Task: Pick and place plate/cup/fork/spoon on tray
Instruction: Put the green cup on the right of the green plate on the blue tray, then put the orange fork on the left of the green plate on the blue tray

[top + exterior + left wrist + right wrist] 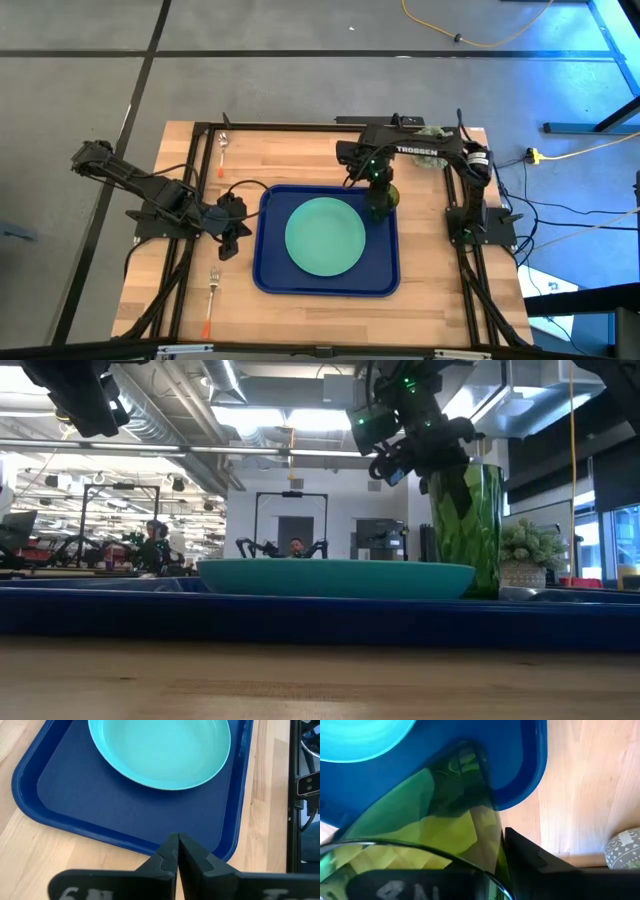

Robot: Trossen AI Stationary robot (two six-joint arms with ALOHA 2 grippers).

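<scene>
From above, the dark-blue tray (327, 285) is lying in the middle of the wooden tabletop (440, 315) with the mint-green plate (325, 237) sitting in its centre, and the dark-green cup (382, 199) is standing upright in the tray's far right corner, just beside the plate. The right end effector (378, 192) is hanging directly over the cup, while the left end effector (236, 228) is waiting just beside the tray's left rim. The spoon (222, 152) is lying on the bare wood near the far left corner of the tabletop, and the fork (211, 299) is lying near the front left, both well apart from the tray. From tabletop height, the cup (466, 530) is resting on the tray (300, 612) to the right of the plate (335, 577), the right end effector (425, 455) is sitting at its rim, and a spiky pale-green ball plant (532, 547) is showing behind. Past the left wrist, the left end effector (178, 851) is pressing its fingers tightly together with nothing between them, near the tray's rim (25, 805). Past the right wrist, the cup (427, 832) is filling the space between the fingers (540, 862); I cannot tell whether they are gripping it or standing apart from it.
</scene>
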